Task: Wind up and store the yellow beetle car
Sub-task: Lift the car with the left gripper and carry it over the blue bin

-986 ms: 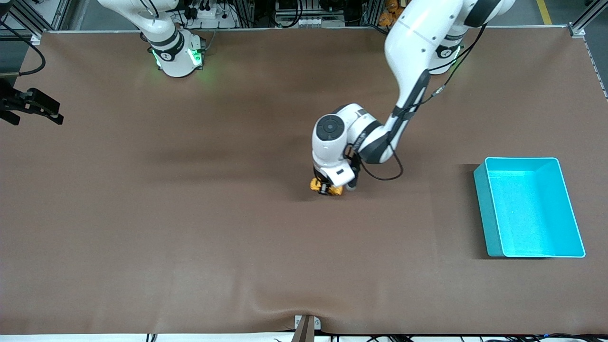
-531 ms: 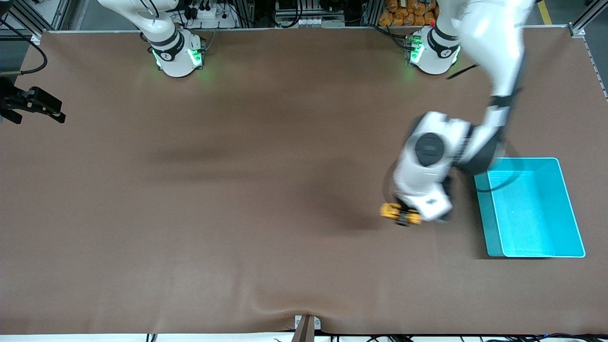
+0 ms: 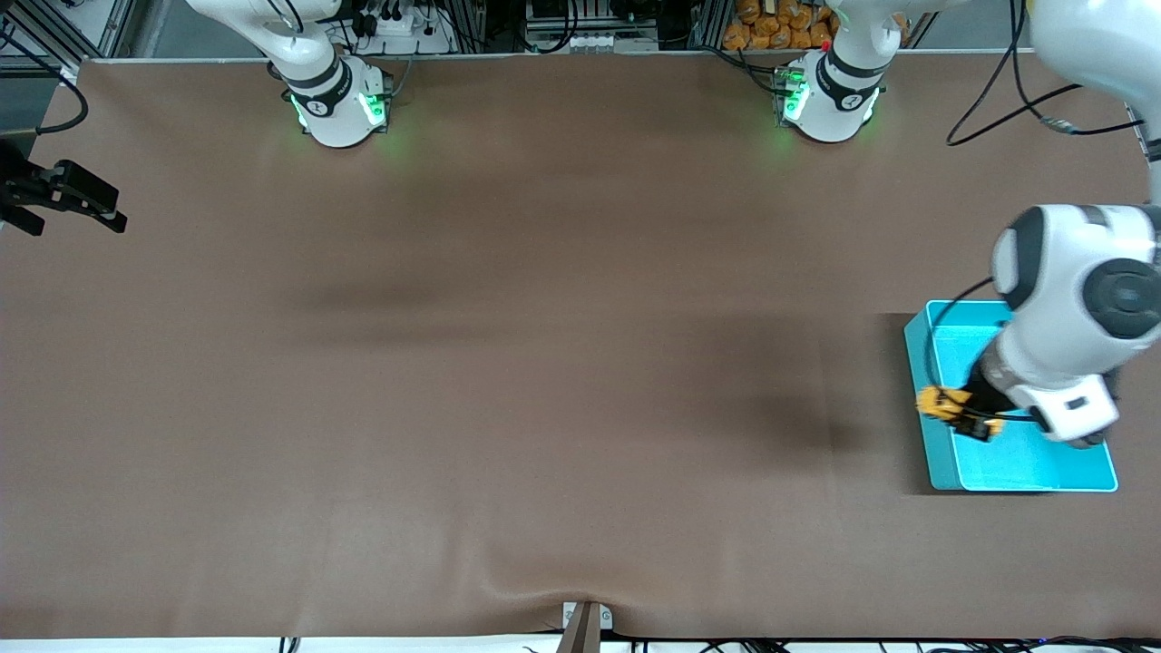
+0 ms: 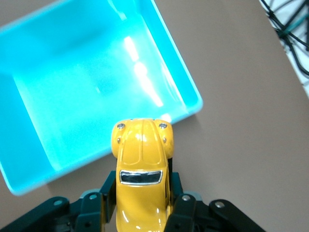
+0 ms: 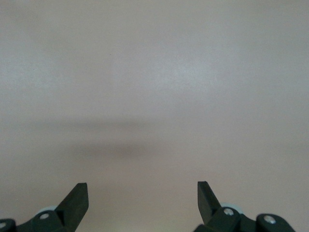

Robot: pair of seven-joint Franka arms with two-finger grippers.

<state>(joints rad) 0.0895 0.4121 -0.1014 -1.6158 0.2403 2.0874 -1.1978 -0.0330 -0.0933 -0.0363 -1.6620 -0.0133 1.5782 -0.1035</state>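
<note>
Brown table (image 3: pixel 508 381), left tool (image 3: pixel 967 413) gripping yellow beetle car (image 3: pixel 943 404) — over cyan bin (image 3: pixel 925 417) rim

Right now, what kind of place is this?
Probably a robotics lab: two Franka arms bolted to a brown-covered table, aluminium framing and cables at its edge, the left pincer holding a yellow beetle car over a cyan bin.

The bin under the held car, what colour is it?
Cyan bin, plain all over; the left wrist view shows it best.

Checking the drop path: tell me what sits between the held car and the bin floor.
Nothing: in the left wrist view the yellow beetle car, clamped in the left tool, hangs over the cyan bin edge; floor bare.
</note>
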